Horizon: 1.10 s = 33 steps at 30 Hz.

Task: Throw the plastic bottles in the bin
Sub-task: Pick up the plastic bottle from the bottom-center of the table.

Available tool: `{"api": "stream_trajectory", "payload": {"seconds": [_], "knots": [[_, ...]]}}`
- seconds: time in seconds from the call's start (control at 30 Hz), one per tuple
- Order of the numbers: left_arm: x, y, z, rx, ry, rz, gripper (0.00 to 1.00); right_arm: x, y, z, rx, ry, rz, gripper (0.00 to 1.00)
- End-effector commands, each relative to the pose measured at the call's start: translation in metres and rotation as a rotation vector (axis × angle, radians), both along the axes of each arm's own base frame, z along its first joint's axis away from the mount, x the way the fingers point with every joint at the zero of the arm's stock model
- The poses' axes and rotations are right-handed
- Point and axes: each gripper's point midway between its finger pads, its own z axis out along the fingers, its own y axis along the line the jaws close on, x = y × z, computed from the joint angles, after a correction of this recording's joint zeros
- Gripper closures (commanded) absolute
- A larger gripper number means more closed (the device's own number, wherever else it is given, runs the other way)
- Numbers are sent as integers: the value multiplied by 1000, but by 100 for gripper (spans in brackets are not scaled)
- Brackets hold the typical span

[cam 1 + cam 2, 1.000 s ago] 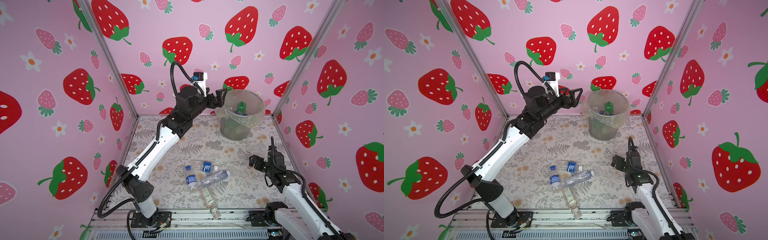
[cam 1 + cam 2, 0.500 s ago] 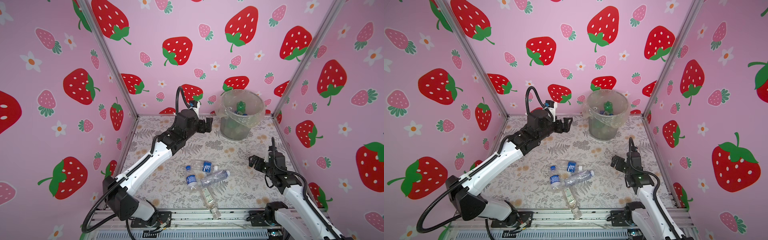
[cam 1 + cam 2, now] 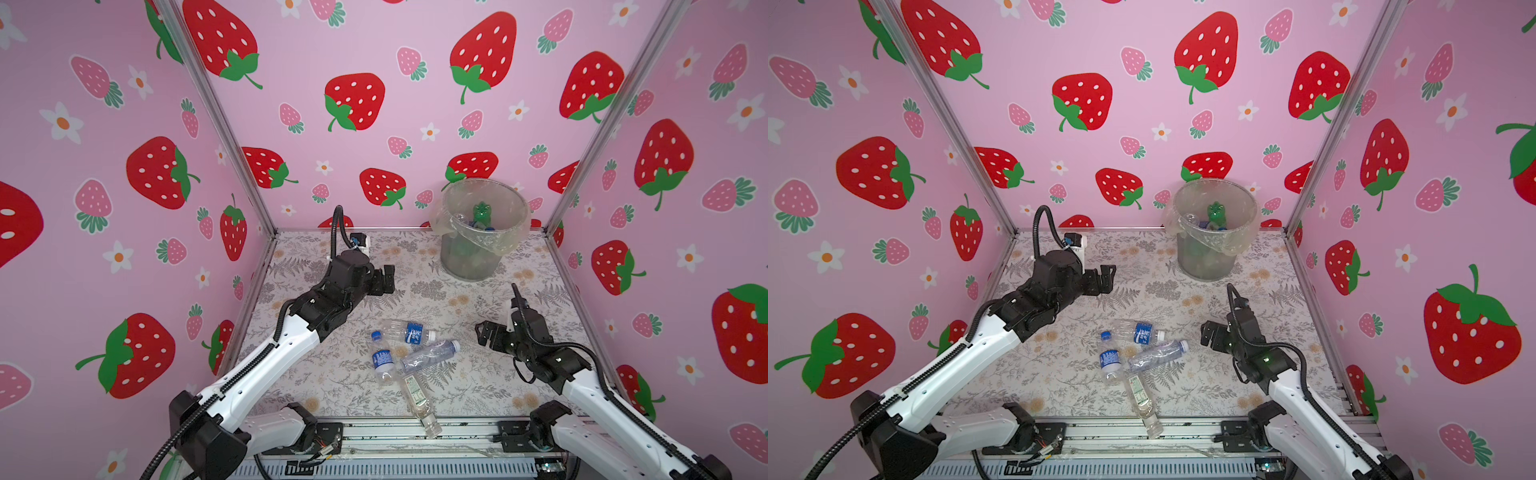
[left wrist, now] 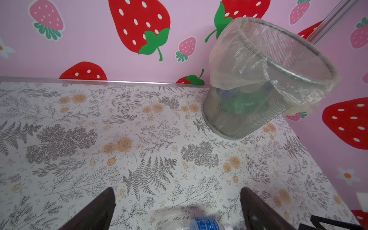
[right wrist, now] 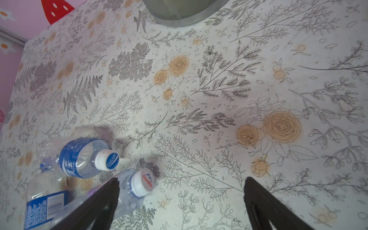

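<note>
Several plastic bottles lie in a cluster at the table's front middle: a blue-labelled one (image 3: pixel 409 332) (image 3: pixel 1142 332), a blue-capped one (image 3: pixel 382 360), a crushed clear one (image 3: pixel 430 354) (image 5: pixel 137 184) and a white-labelled one (image 3: pixel 419 400). The bin (image 3: pixel 469 262) (image 3: pixel 1204 262) (image 4: pixel 239 111) stands at the back right with a green bottle (image 3: pixel 482 212) and others inside. My left gripper (image 3: pixel 384 280) (image 4: pixel 176 190) hangs open and empty, behind the cluster and left of the bin. Open and empty too, my right gripper (image 3: pixel 488 334) (image 5: pixel 181 180) sits just right of the cluster.
Pink strawberry walls with metal corner posts (image 3: pixel 590 137) close in the floral table (image 3: pixel 457 299) on three sides. The white-labelled bottle's neck reaches over the metal front rail (image 3: pixel 374 434). The bin's clear liner (image 4: pixel 239 59) is folded over its rim.
My left arm has swung down and back from the bin's rim to well above the table's back middle, gripper open throughout. The right arm has moved slightly left toward the bottles, which have not moved.
</note>
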Motion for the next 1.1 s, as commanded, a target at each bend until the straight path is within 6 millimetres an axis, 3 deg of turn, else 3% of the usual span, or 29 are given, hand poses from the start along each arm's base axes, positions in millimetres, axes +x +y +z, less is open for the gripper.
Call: {"api": "stream_trajectory", "payload": {"seconds": [0.0,0.2,0.33,0.63,0.83,1.07], "knots": [[-12,22,-19,17,63,76,1,-7,9,1,-34,0,15,1],[-36,46,-51,23,131,133,1,-32,45,9,-105,-61,145,1],[-49,70,-70,38,174,207,1,-60,79,9,-132,-80,288,1],[-66,97,-82,15,220,277,1,-114,144,1,-198,-122,515,1],[-70,102,-88,21,244,285,1,-138,174,-1,-177,-124,604,1],[-68,101,-91,20,260,276,1,-157,184,-10,-133,-81,628,1]]}}
